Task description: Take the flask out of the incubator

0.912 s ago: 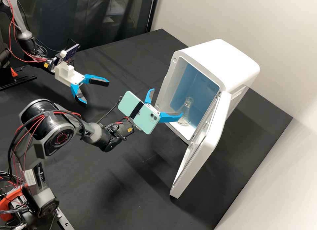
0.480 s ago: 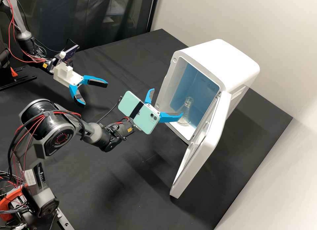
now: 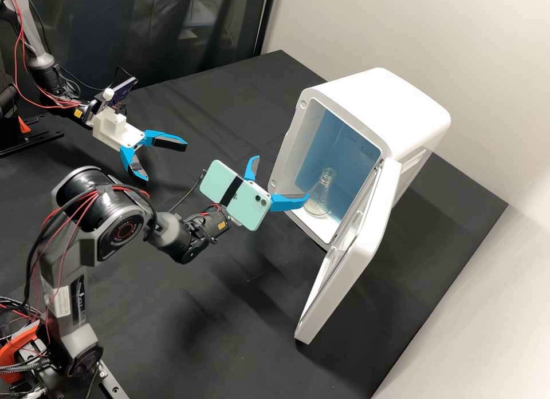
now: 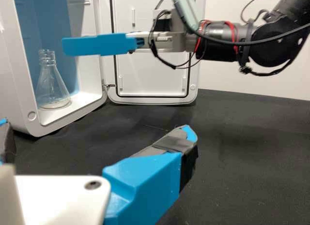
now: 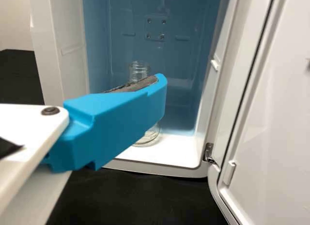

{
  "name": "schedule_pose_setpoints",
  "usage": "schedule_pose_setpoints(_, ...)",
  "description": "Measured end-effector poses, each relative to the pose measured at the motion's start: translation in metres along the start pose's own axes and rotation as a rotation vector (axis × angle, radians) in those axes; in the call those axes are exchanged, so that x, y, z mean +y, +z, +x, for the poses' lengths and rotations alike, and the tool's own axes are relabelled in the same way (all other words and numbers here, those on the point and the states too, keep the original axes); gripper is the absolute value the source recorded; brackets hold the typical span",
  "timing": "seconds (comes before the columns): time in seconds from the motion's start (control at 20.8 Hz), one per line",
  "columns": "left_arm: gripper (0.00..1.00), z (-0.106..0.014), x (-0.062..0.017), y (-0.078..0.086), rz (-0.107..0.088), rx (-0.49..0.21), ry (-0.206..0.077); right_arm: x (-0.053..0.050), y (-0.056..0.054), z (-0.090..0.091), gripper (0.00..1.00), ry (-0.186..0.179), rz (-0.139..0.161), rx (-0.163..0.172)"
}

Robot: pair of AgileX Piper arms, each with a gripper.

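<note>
While the right gripper (image 3: 275, 184) hangs spread open just outside the incubator (image 3: 389, 107), the swung-out door (image 3: 349, 256) stands wide open off to the side, so I'd judge the way in clear. Standing upright inside it, the flask (image 3: 321, 193) looks like thin clear glass, light, slippery and breakable, best pinched gently at the neck. Farther back the left gripper (image 3: 152, 154), also open, hovers well apart over the bench (image 3: 229, 101).

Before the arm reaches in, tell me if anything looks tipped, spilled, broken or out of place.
Nothing stands out. The flask stands upright on the incubator floor, with no spill seen around it. The door hangs wide open, and the right hand, open, is just outside the opening. The left hand is open above the bench.
</note>
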Motion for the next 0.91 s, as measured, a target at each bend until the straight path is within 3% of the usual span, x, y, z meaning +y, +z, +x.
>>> schedule_pose_setpoints(0.14, 1.0, 0.0, 0.0, 0.0, 0.0, 0.0, 0.0, -0.005, 0.003, 0.012, 1.0, 0.001, -0.012, -0.012)
schedule_pose_setpoints(0.38, 1.0, 0.0, 0.0, 0.0, 0.0, 0.0, 0.0, -0.022, 0.002, 0.025, 1.0, -0.042, -0.046, -0.005)
schedule_pose_setpoints(0.53, 1.0, 0.0, -0.0001, 0.0, 0.0, -0.002, -0.001, -0.029, 0.002, 0.034, 1.0, -0.044, -0.067, -0.01)
schedule_pose_setpoints(0.77, 1.0, 0.0, 0.0, 0.0, -0.003, 0.003, 0.002, -0.036, 0.011, 0.048, 1.0, -0.051, -0.071, -0.062)
schedule_pose_setpoints(0.91, 1.0, 0.001, -0.0004, 0.002, -0.006, 0.0, 0.002, -0.039, 0.013, 0.056, 1.0, -0.049, -0.077, -0.069)
